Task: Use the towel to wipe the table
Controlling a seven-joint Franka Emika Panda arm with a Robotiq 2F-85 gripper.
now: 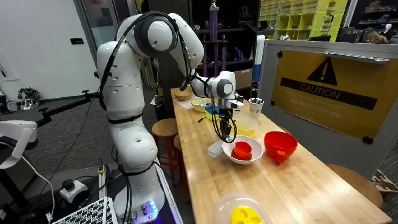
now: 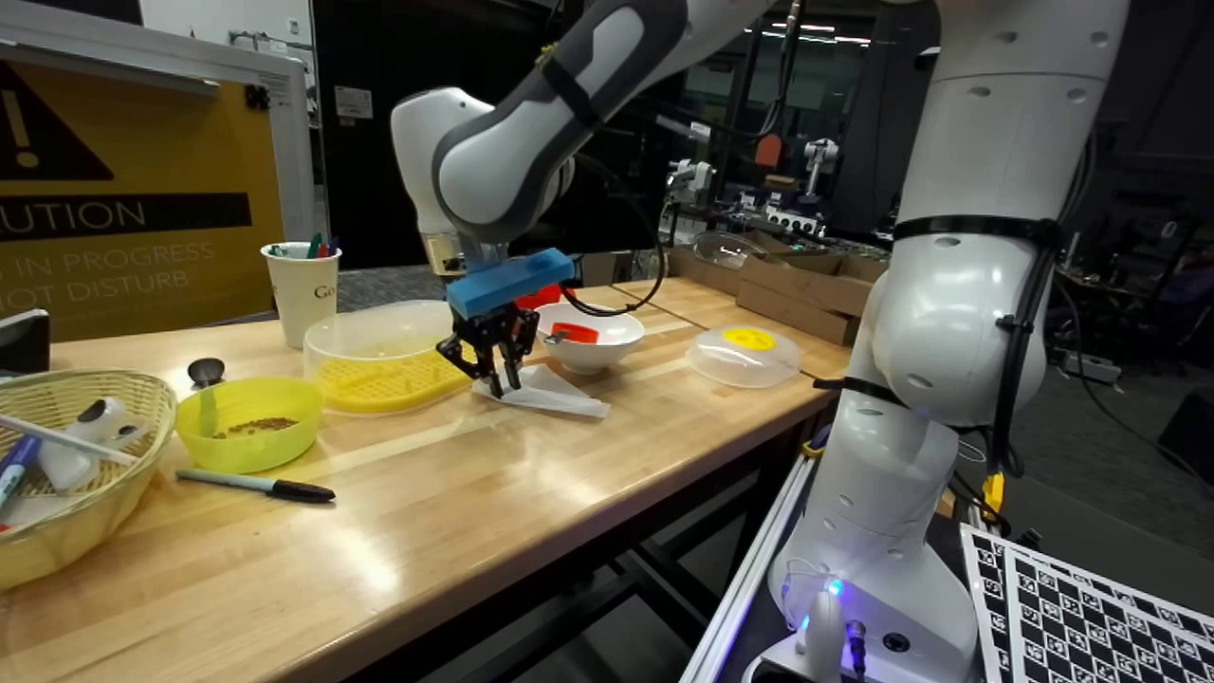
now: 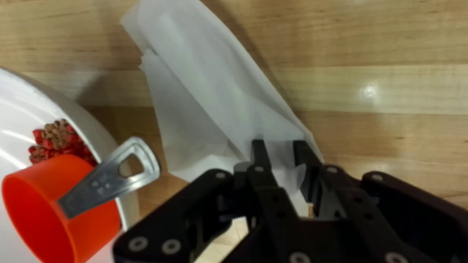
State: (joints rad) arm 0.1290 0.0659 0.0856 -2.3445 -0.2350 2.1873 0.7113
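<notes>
The towel (image 3: 204, 80) is a thin white folded sheet lying on the pale-wood table (image 3: 384, 40). It also shows in both exterior views (image 1: 215, 149) (image 2: 560, 394), beside the white bowl. My gripper (image 3: 281, 146) points down at one end of the towel. Its two black fingers stand a little apart, with a raised fold of the towel between them and not visibly pinched. In an exterior view the gripper (image 2: 505, 387) is low at the towel with a gap between the fingertips. In an exterior view (image 1: 226, 132) cables partly hide the fingers.
The white bowl (image 1: 230, 151) with a red cup (image 3: 44, 212) stands right beside the towel; the cup's metal handle sticks out over the rim. A red bowl (image 1: 279, 144), a clear-and-yellow container (image 2: 379, 356), a yellow bowl (image 2: 251, 422), a marker (image 2: 256, 485) and a lid (image 2: 744, 357) stand around.
</notes>
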